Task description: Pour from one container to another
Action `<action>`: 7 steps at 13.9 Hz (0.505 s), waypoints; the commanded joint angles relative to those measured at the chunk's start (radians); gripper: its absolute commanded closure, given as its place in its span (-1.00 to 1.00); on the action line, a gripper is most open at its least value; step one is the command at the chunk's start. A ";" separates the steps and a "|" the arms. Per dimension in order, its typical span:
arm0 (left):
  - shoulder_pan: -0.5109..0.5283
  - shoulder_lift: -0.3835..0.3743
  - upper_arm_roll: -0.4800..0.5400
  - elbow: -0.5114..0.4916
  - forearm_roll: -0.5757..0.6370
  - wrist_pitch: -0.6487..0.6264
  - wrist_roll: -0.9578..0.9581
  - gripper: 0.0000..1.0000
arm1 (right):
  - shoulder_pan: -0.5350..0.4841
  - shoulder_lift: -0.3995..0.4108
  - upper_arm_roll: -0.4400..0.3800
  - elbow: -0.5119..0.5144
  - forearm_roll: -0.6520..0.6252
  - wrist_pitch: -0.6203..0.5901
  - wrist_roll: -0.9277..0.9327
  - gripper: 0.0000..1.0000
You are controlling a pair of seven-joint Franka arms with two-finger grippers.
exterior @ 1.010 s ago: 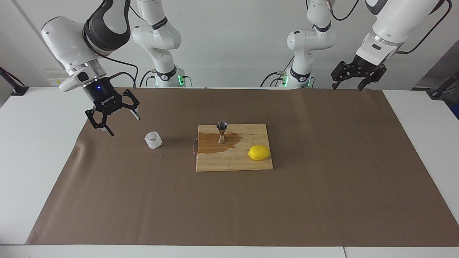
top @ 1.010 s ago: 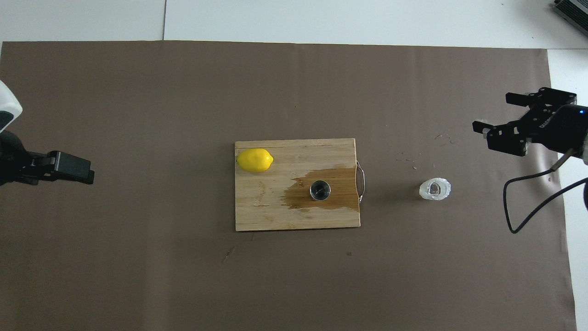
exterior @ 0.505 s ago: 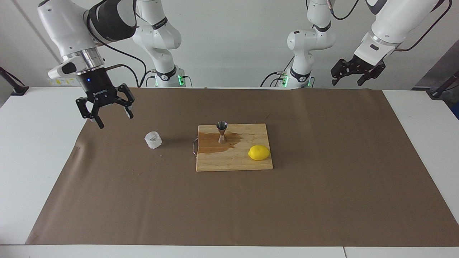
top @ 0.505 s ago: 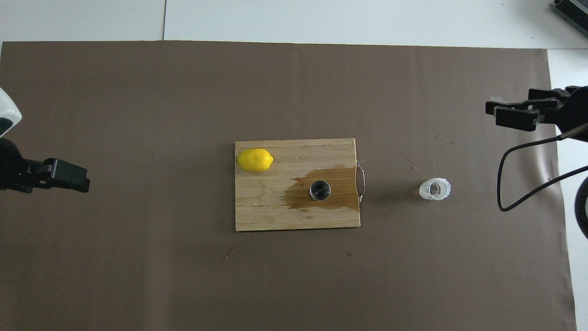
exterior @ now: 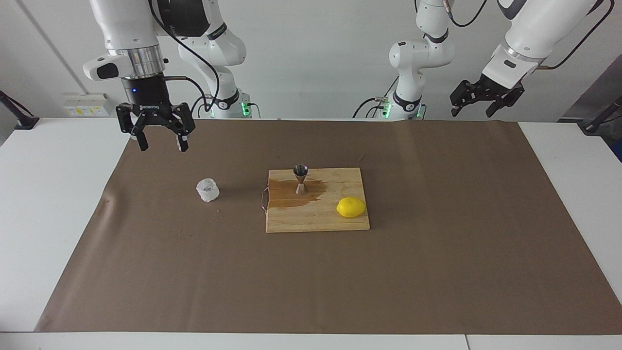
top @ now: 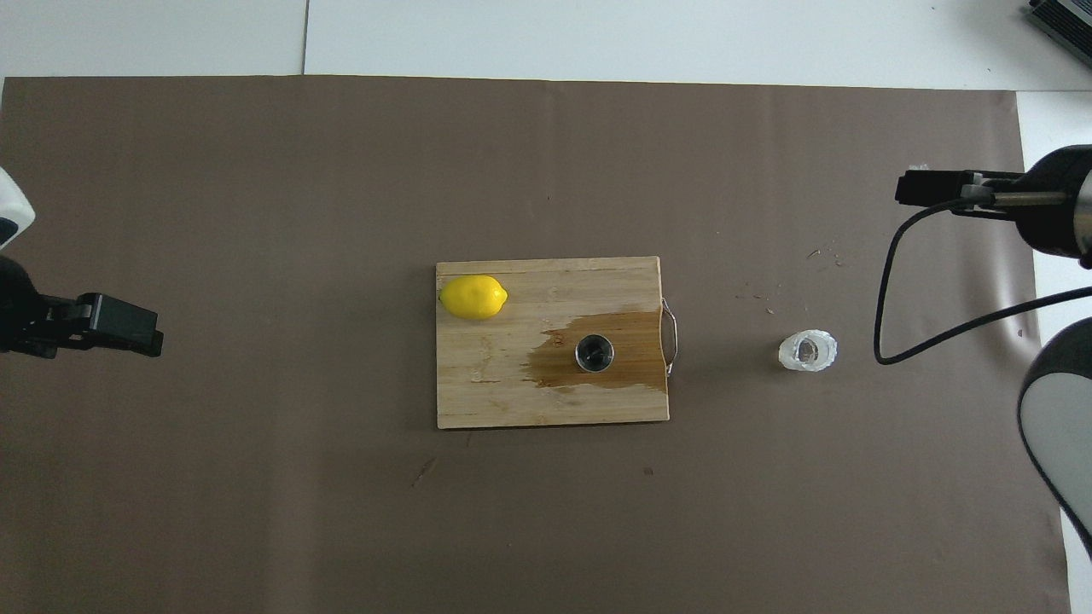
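Since the earlier frame the right gripper (exterior: 159, 141) has risen and swung toward the robots — it now hangs, fingers spread wide and holding nothing, over the brown paper sheet (exterior: 437, 272) at the right arm's end, well apart from the small squat clear textured glass cup (exterior: 207, 189). That cup stands on the paper, beside the light wooden cutting board (exterior: 316, 218). The small shiny silver hourglass-shaped metal jigger (exterior: 300, 179) stands upright on the board in a dark wet stain (exterior: 286, 194), and a yellow lemon (exterior: 351, 207) lies on the board's corner toward the left arm's end. The left gripper (exterior: 474, 108) waits in the air at the left arm's end, open and empty. The paper covers a white table (exterior: 48, 204) — a plain white wall (exterior: 316, 58) rises past the arm bases.
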 commanded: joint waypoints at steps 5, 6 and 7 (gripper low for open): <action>-0.005 -0.019 0.006 -0.014 0.015 -0.015 0.006 -1.00 | -0.008 0.119 0.000 0.244 -0.074 -0.331 0.063 -1.00; -0.005 -0.019 0.006 -0.014 0.016 -0.015 0.006 -1.00 | -0.009 0.121 -0.002 0.259 -0.073 -0.348 0.061 -1.00; -0.005 -0.019 0.006 -0.014 0.016 -0.015 0.006 -1.00 | -0.012 0.122 -0.002 0.258 -0.065 -0.348 0.058 -1.00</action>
